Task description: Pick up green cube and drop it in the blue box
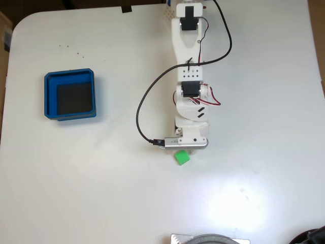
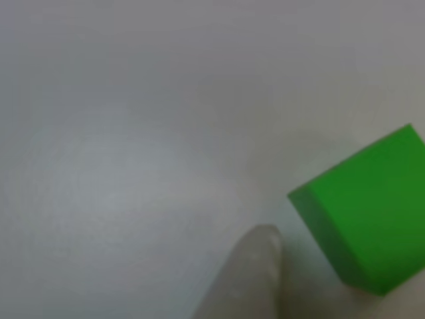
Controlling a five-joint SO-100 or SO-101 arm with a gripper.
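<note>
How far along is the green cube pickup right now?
Early stage. Done: the arm has reached out so its wrist is right over the green cube, which sits on the white table. In hand: lining up the grasp; in the other view one pale fingertip is just beside the cube, with no grip visible. Left: closing on it, lifting, carrying it to the blue box, which holds nothing yet, and dropping it.

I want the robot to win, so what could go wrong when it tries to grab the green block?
1. In the close-up view one finger sits beside the green block, not around it, so closing now might just push it away.
2. The block lies turned at an angle, so it could twist or slip.
3. The blue box is far off to the left in the fixed view, so a weak grip could drop the block on the table.
</note>
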